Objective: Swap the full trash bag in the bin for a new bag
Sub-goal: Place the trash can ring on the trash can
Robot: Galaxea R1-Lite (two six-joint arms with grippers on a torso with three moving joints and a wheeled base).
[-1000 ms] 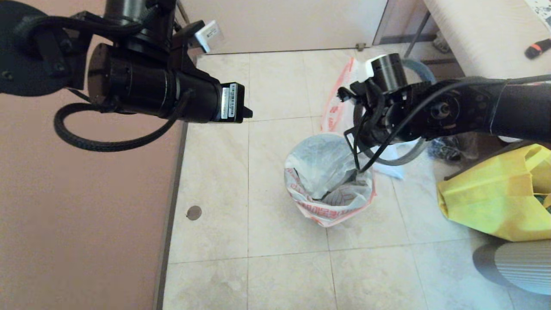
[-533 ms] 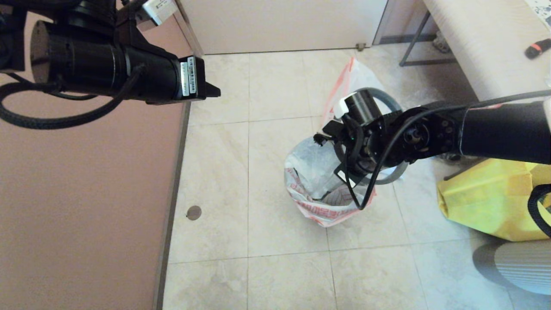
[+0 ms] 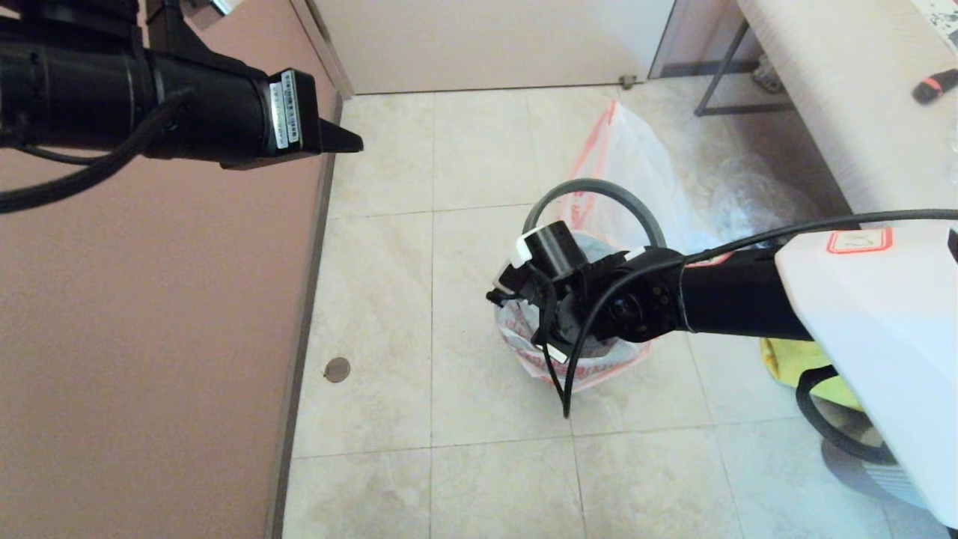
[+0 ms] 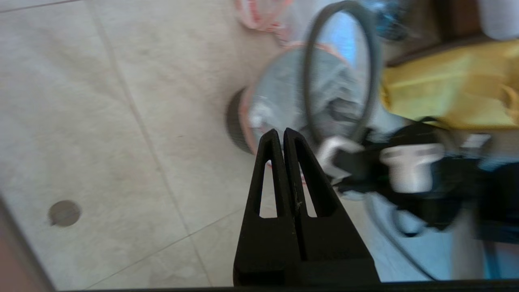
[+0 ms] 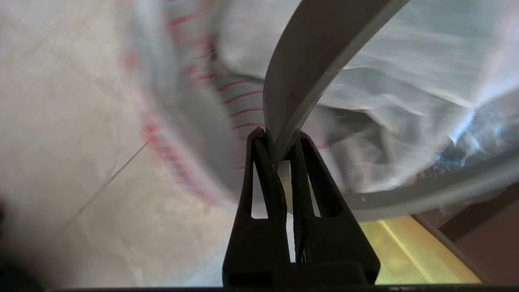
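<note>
I have the right gripper [image 5: 279,151] clamped on the ring [image 3: 595,189], holding it tilted just above the bin [image 4: 235,127], which stands on the floor [image 3: 464,464] with the new bag [image 3: 524,352] lining it and its red-printed edge folded over the rim. The left gripper [image 4: 282,140] is pressed shut on nothing, raised well off to the left.

To seat the ring well, I judge I should level it first, centre it over the rim, then press straight down so it traps the bag edge evenly all round. Pushing while tilted would likely drag the film in on one side or tip the light bin.

The full bag [image 3: 629,161] lies on the floor just behind the bin. A yellow tote [image 4: 446,93] sits at the right, near the bin, with a desk [image 3: 838,82] beyond. My own right arm covers much of the bin from above, but I can still see part of the far rim.
</note>
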